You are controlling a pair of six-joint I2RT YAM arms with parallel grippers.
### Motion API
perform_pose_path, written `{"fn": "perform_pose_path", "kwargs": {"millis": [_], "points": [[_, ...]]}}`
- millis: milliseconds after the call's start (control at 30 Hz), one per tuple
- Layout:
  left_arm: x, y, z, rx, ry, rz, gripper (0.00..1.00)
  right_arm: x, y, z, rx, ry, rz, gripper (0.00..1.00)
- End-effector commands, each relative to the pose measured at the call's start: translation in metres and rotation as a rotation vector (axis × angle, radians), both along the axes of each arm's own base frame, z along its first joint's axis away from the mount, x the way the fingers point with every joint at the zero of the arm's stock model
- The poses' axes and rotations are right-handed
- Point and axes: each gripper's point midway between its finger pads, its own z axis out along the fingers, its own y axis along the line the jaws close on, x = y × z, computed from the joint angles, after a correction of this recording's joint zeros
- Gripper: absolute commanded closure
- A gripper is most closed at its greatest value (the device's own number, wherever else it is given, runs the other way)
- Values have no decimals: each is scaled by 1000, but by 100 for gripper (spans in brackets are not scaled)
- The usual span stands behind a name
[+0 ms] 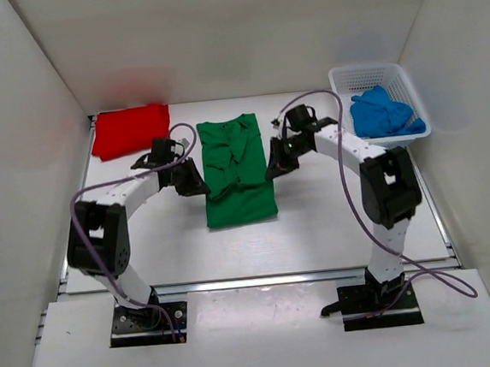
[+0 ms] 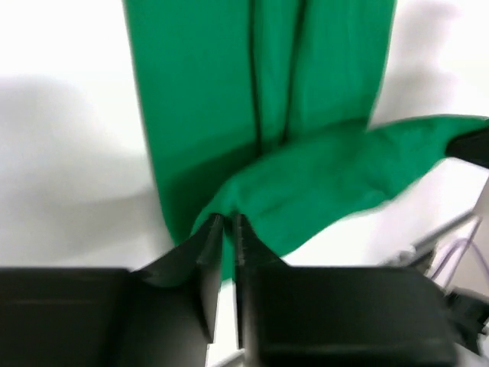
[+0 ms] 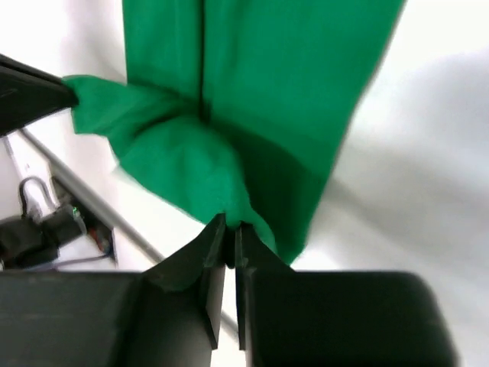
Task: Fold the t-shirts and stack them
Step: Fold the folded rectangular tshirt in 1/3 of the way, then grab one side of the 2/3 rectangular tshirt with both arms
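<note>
The green t-shirt (image 1: pixel 236 170) lies in a long folded strip in the middle of the table. My left gripper (image 1: pixel 199 187) is opening slightly at its left edge, with cloth at the tips in the left wrist view (image 2: pixel 227 222). My right gripper (image 1: pixel 272 172) is shut on its right edge, cloth pinched in the right wrist view (image 3: pixel 228 225). The cloth between my hands is lifted a little, and the lifted part sags across the strip (image 2: pixel 336 176) (image 3: pixel 176 160). The red t-shirt (image 1: pixel 130 130) lies folded at the back left. The blue t-shirt (image 1: pixel 382 113) is crumpled in the basket.
A white mesh basket (image 1: pixel 373 76) stands at the back right against the wall. White walls close in the table on three sides. A metal rail (image 1: pixel 262 279) runs along the near edge, with both arm bases in front of it.
</note>
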Motion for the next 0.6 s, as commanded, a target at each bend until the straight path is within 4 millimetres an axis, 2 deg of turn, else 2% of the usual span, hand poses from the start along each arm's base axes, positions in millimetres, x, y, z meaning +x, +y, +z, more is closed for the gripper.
{"fn": "perform_pose_path", "kwargs": {"millis": [0, 33, 67, 100, 133, 167, 200, 267, 333, 367, 400, 433, 467, 500, 533, 567], "points": [[46, 2, 9, -39, -63, 12, 75, 52, -5, 9, -28, -61, 35, 93], [61, 5, 10, -57, -67, 37, 74, 63, -8, 1, -52, -55, 35, 84], [71, 4, 9, -72, -70, 55, 70, 80, -9, 15, -68, -102, 23, 75], [80, 5, 11, -103, -79, 69, 66, 94, -10, 18, -79, -123, 14, 68], [89, 6, 17, -129, -99, 89, 60, 99, -12, 16, -88, -113, 6, 64], [94, 5, 22, -154, -113, 95, 61, 105, -15, 21, -97, -129, -6, 60], [95, 6, 23, -166, -107, 101, 62, 103, -16, 20, -100, -129, -6, 54], [91, 9, 27, -169, -112, 106, 60, 91, -17, 15, -113, -115, -8, 53], [74, 17, 23, -157, -105, 126, 59, 68, -30, 5, -130, -101, -29, 53], [66, 14, 20, -156, -94, 121, 58, 62, -25, 6, -108, -110, -35, 53], [52, 18, 16, -147, -90, 130, 57, 48, -30, 2, -96, -97, -55, 53], [34, 17, 8, -133, -75, 129, 56, 24, -35, -8, -102, -54, -59, 53], [27, 17, 5, -122, -80, 125, 54, 24, -34, 5, -65, -104, -84, 52], [14, 16, 1, -112, -79, 133, 54, 11, -33, -7, -53, -79, -102, 53], [-5, 17, -12, -93, -50, 143, 54, -9, -35, -16, -51, -52, -107, 54], [-6, 17, -11, -105, -62, 163, 53, -10, -31, -11, -15, -79, -126, 54]]}}
